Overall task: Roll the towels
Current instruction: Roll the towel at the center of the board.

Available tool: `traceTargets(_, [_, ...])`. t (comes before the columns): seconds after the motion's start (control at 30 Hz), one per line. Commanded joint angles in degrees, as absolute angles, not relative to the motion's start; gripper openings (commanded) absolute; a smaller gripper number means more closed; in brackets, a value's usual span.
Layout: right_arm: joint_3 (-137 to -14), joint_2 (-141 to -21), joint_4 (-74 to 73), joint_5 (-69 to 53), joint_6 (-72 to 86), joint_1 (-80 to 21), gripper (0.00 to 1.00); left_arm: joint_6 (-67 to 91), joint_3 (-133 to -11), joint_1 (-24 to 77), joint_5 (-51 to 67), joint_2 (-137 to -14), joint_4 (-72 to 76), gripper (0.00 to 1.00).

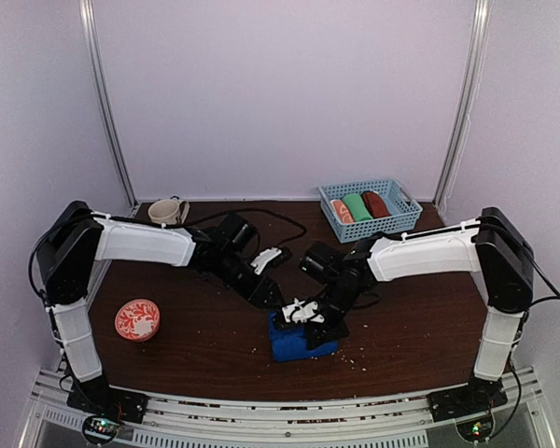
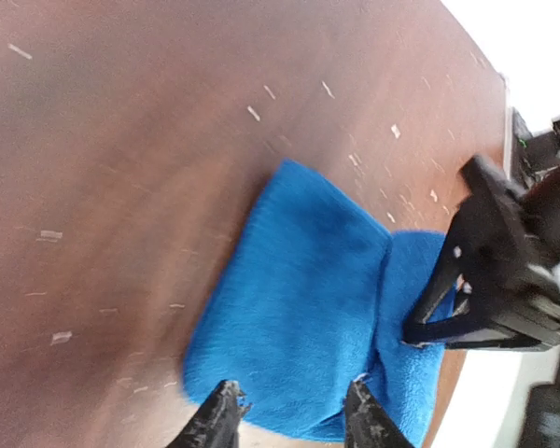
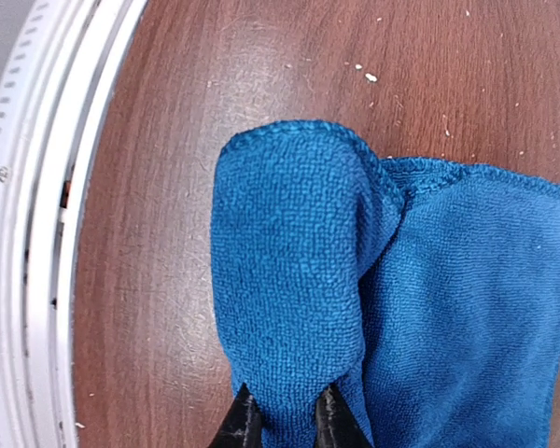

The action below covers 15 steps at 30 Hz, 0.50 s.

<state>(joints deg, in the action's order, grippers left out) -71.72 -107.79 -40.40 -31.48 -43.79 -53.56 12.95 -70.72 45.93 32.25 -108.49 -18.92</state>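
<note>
The royal blue towel [image 1: 299, 342] lies near the table's front middle, with one end folded over in a thick flap [image 3: 289, 280] on the flat part [image 3: 467, 308]. My right gripper [image 3: 287, 401] is shut on that flap, and it also shows as dark fingers [image 2: 429, 331] pinching the cloth. My left gripper [image 2: 292, 397] stands open over the towel's [image 2: 308, 299] far left corner, its tips apart and the cloth beneath them. In the top view both grippers meet above the towel, the left [image 1: 276, 301] and the right [image 1: 310, 315]. A rust-brown rolled towel [image 1: 377, 203] lies in the basket.
A blue basket [image 1: 406, 220] at the back right also holds a green roll [image 1: 358, 206] and an orange-and-white roll [image 1: 342, 211]. A beige cup [image 1: 168, 212] stands at the back left, a red patterned bowl [image 1: 136, 319] at the front left. The white front rail [image 3: 37, 233] runs close by the towel.
</note>
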Motion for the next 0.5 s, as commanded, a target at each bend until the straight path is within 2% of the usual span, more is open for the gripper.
traceTargets(0.0, [-76.8, -115.6, -55.0, -40.0, -44.2, -50.1, 0.1, 17.1, -63.6, 46.9, 15.8, -97.6, -7.6, 0.43])
traceTargets(0.1, [-83.3, -122.1, -61.5, -43.8, -44.4, -47.1, 0.1, 15.8, -56.1, 49.8, 6.7, -88.7, 1.4, 0.46])
traceTargets(0.2, [-88.2, -128.2, -67.0, -47.3, -46.0, -44.6, 0.11, 7.9, -53.0, 55.8, -1.2, -84.7, 3.9, 0.46])
traceTargets(0.33, [-91.7, -133.8, -69.8, -48.9, -45.8, -42.3, 0.1, -4.8, -52.3, 65.6, -5.3, -86.5, 2.1, 0.47])
traceTargets(0.47, [-92.3, -135.1, -70.2, -48.3, -45.8, -41.9, 0.1, -5.2, -55.2, 68.8, -5.9, -92.6, -2.0, 0.51])
